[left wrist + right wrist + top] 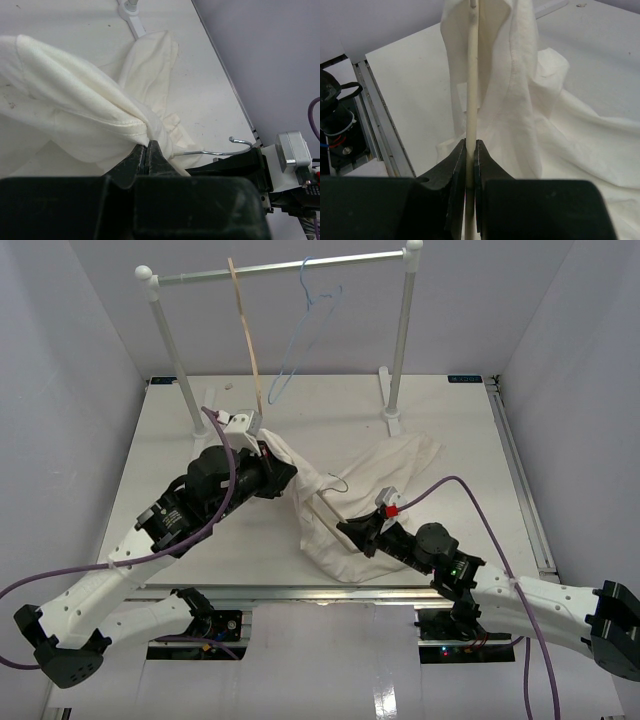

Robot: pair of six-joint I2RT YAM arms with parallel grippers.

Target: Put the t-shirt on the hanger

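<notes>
The cream t-shirt [340, 495] lies bunched in the middle of the table and rises up to the left gripper's fingertips. My left gripper [282, 468] is shut on a gathered fold of the t-shirt [90, 100], holding it raised. My right gripper [350, 532] is shut on a slim arm of the pale cream hanger [471, 90], which runs up inside the cloth [520, 75]. The hanger's silver hook [225, 149] sticks out of the cloth in the left wrist view; it shows faintly in the top view [337, 483].
A clothes rail [280, 272] stands at the back on two white posts. A tan wooden hanger [245, 325] and a thin blue wire hanger [300, 330] hang from it. The table's front edge [330, 590] runs just below the shirt.
</notes>
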